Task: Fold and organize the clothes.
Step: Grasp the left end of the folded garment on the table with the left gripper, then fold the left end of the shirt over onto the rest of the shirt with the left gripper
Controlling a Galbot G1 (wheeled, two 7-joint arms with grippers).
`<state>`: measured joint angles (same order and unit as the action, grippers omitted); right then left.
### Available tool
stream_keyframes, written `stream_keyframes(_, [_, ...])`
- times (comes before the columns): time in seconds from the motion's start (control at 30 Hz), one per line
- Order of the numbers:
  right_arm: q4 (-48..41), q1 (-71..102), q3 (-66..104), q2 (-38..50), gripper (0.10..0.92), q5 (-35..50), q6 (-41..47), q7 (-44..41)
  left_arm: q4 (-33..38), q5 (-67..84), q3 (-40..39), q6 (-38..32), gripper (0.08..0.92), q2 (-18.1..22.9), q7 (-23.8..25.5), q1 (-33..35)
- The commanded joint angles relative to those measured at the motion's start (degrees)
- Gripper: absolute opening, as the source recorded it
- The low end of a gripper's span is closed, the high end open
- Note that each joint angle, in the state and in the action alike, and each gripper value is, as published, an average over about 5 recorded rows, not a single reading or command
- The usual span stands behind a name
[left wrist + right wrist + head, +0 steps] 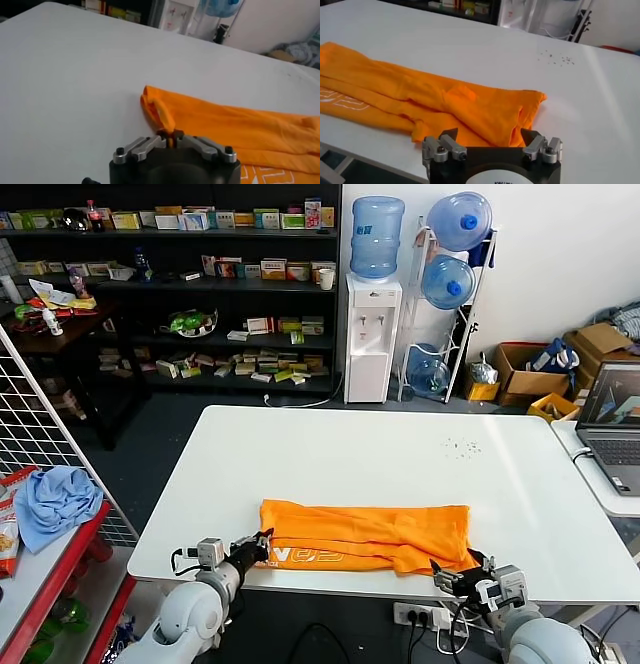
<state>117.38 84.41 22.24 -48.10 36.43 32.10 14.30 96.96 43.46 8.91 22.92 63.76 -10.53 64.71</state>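
Observation:
The orange T-shirt (365, 534) lies folded into a long band along the near edge of the white table (380, 454), white lettering showing on its near left part. My left gripper (262, 542) is at the shirt's left end, shut on a pinched fold of orange fabric (162, 112). My right gripper (447, 576) is at the shirt's near right corner, open, its fingertips (449, 134) spread over the shirt's edge (490, 120) without gripping it.
A laptop (612, 424) sits on a side table at the right. A light blue cloth (55, 499) lies on a red rack at the left. Shelves, a water dispenser (372, 334) and boxes stand beyond the table.

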Motion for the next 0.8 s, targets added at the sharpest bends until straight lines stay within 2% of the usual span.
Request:
stream_keyframes(0.03, [0.05, -0.24, -0.14, -0.35, 0.823, -0.41, -0.74, 0.02, -1.63, 0.99, 2.23, -0.27, 0.140, -2.34, -0.02, -0.71])
stream_keyframes(0.13, [-0.15, -0.60, -0.20, -0.53, 0.823, -0.59, -1.06, 0.01, -2.33, 1.79, 4.54, -0.37, 0.113, -4.67, -0.04, -0.93])
stream_keyframes(0.37, [-0.83, -2.04, -1.40, -1.12, 0.823, -0.84, -1.52, 0.04, -5.48, 4.31, 11.74, -0.19, 0.113, -12.11, 0.09, -1.51])
stream_keyframes(0.57, [-1.08, -3.43, -2.45, -1.23, 0.823, -0.69, -1.66, 0.18, -8.64, 4.88, 15.91, -0.12, 0.113, -16.58, -0.01, -2.68])
stream_keyframes(0.7, [-0.98, -3.91, -2.60, -1.51, 0.823, -0.72, -1.79, 0.33, -8.39, 4.93, 16.52, -0.09, 0.113, -18.14, -0.69, -2.77])
stream_keyframes(0.8, [-0.95, -3.98, -2.51, -1.82, 0.823, -0.99, -1.94, 0.48, -5.86, 5.44, 16.03, -0.03, 0.113, -17.60, -1.65, -2.36])
